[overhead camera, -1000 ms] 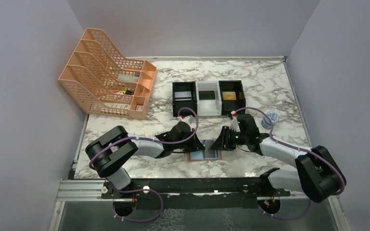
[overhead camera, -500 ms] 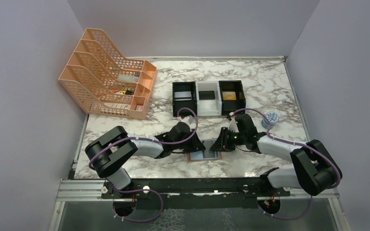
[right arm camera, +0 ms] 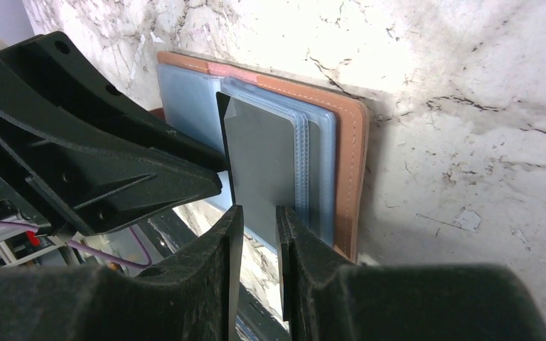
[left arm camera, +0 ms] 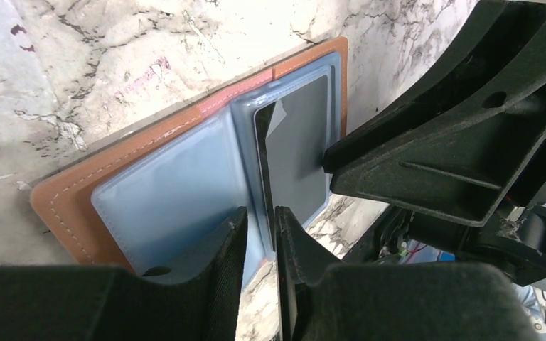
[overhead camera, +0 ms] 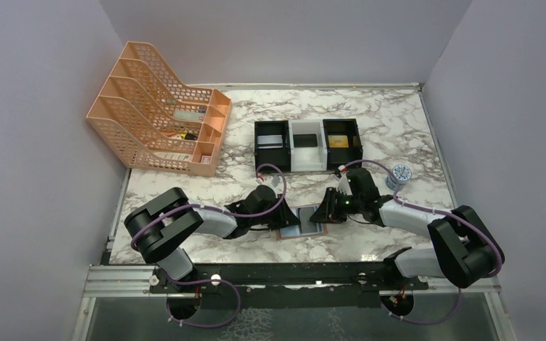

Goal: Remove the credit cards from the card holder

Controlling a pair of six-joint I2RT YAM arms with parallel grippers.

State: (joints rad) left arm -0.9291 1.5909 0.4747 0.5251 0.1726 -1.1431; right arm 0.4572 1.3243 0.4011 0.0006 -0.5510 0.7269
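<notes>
The card holder (overhead camera: 285, 232) lies open on the marble between both arms, tan-brown rim and pale blue-grey lining (left arm camera: 163, 202). A dark grey credit card (left arm camera: 295, 142) lies on its right half, sticking out of the pocket stack towards the fold; it also shows in the right wrist view (right arm camera: 259, 160). My left gripper (left arm camera: 261, 213) is over the fold, jaws a narrow gap apart, nothing clamped. My right gripper (right arm camera: 256, 212) is at the card's near edge, jaws also a narrow gap apart. In the top view the left gripper (overhead camera: 289, 217) and the right gripper (overhead camera: 322, 212) face each other over the wallet.
Black (overhead camera: 258, 147), white (overhead camera: 306, 165) and black (overhead camera: 358, 142) box trays stand in a row behind the wallet; the right one holds a gold card (overhead camera: 338, 141). An orange mesh file rack (overhead camera: 158, 128) stands at the back left. A small round object (overhead camera: 399, 172) sits right.
My left gripper is still over the wallet's left half. My right gripper has hardly moved. The dark grey card now shows on the right half.
</notes>
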